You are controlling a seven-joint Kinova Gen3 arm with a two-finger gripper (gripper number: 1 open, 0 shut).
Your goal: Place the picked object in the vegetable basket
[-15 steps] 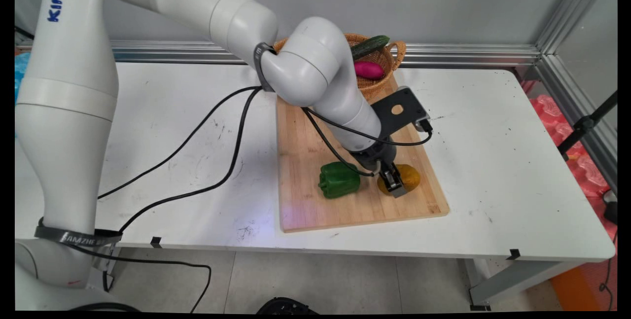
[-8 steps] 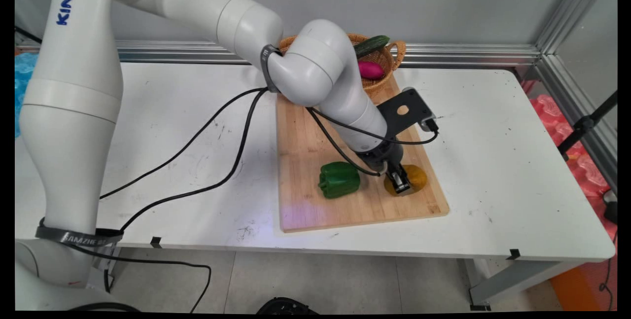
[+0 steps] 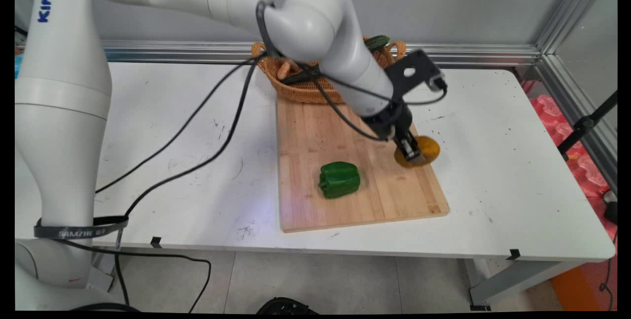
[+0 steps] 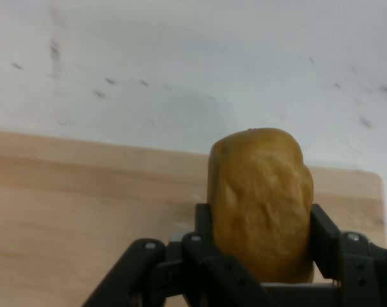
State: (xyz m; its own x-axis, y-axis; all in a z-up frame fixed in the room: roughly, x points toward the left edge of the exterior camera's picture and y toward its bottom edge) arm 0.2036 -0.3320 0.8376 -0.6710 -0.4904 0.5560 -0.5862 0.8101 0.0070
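1. The black two-finger end effector (image 3: 413, 154) is closed on a yellow-brown, lumpy, oblong potato (image 3: 425, 149). In the hand view its fingers (image 4: 203, 230) press against both sides of the potato (image 4: 260, 201), which stands up between them.
2. The potato is held clear of the surface, above the right edge of the pale rectangular wooden cutting board (image 3: 315, 146), about halfway along that edge. No contact between potato and board is visible.
3. In the hand view the cutting board (image 4: 84, 211) lies below and behind the potato, with the marked white worktop (image 4: 180, 64) beyond the board's edge.
4. A glossy green bell pepper (image 3: 339, 179) lies on the cutting board, near its middle and toward the near end, well apart from the end effector.
5. A woven tan wicker basket with handles (image 3: 300, 85) stands at the far end of the cutting board; its near wall reaches the board's far edge. The arm hides much of it.
6. A dark green cucumber (image 3: 377, 41) shows at the far right rim of the basket, partly hidden by the arm.
7. The cutting board lies on the white worktop (image 3: 493, 161), roughly at its centre, its long sides running from near to far.
8. Black cables (image 3: 212, 112) hang from the arm over the worktop to the left of the cutting board.
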